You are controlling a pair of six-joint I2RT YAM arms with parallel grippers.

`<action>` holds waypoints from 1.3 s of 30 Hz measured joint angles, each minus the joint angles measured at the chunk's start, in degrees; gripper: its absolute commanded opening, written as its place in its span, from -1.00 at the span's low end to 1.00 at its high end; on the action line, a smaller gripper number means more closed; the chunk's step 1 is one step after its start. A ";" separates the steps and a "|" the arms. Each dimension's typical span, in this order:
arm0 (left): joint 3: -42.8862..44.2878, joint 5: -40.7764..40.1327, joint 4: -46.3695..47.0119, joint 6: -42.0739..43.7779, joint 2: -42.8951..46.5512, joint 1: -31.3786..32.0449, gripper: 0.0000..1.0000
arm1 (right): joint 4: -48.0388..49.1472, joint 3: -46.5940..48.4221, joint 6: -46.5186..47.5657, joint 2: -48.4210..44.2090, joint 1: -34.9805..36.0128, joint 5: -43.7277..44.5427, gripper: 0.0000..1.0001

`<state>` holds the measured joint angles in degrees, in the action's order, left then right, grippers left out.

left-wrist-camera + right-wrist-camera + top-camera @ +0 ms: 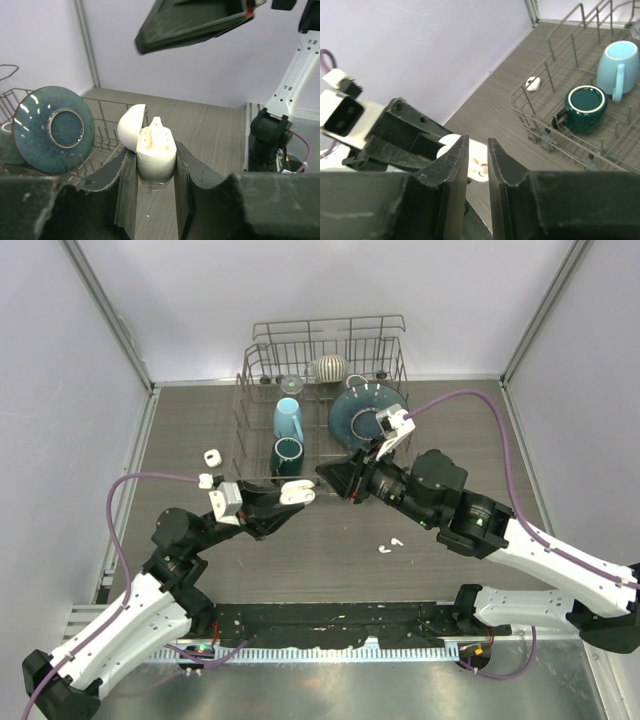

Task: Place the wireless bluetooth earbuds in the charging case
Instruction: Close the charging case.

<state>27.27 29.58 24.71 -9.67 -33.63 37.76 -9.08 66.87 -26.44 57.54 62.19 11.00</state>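
My left gripper is shut on the white charging case, held above the table with its lid open. In the left wrist view the case sits upright between my fingers, and a small white piece stands up out of its top. My right gripper hangs just right of and above the case, jaws a narrow gap apart and empty; it also shows in its own wrist view, with the case below it. Two white earbuds lie loose on the table.
A wire dish rack stands behind the grippers, holding a dark blue plate, a light blue mug and a dark green mug. A small white object lies on the table left of the rack.
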 measured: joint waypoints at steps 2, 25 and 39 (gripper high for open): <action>0.42 1.40 -0.02 -0.17 -0.57 0.00 -1.00 | -0.66 0.13 -0.48 1.38 0.00 1.36 -0.39; 1.40 10.58 -0.26 -4.83 -3.67 0.70 -1.00 | 3.50 -8.68 -4.48 2.93 -1.99 -12.90 -0.49; 0.92 8.61 -0.98 -6.91 -5.33 0.85 -0.99 | 3.54 -10.78 -4.98 0.66 -2.05 -11.78 -0.53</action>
<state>28.18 38.20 23.73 -16.58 -38.96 38.61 -5.54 56.10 -31.42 58.19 60.14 -0.78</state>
